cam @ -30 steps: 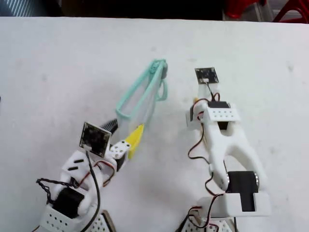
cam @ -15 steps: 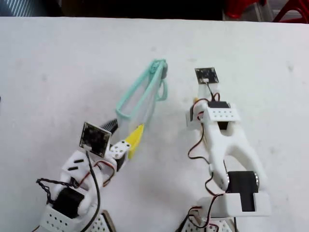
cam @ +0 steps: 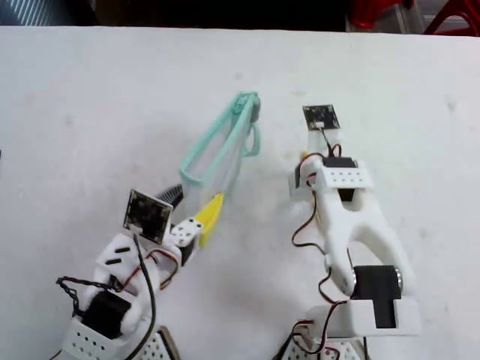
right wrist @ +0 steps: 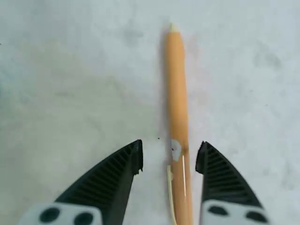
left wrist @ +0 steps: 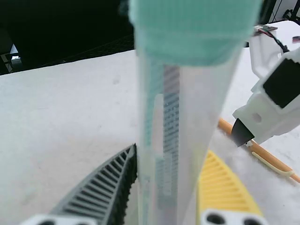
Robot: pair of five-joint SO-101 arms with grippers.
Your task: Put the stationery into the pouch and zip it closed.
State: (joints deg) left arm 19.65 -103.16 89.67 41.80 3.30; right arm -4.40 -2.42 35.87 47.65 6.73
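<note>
The white tabletop (cam: 90,90) carries it all. The clear pouch (cam: 217,150) with its teal edging stands on its side near the middle, its mouth gaping in a narrow slit. That looks deliberate, since it gives the stationery somewhere to go. The left pincer (left wrist: 172,152) pinches the pouch's near end between its black and yellow fingers, I'd say to steady it and keep the opening presented. The right pincer (right wrist: 169,146) hangs low with its fingers spread to either side of the orange pen (right wrist: 177,93), lined up along it for a grab but not closed. The pen lies flat on the tabletop, near the pouch and outside it.
</note>
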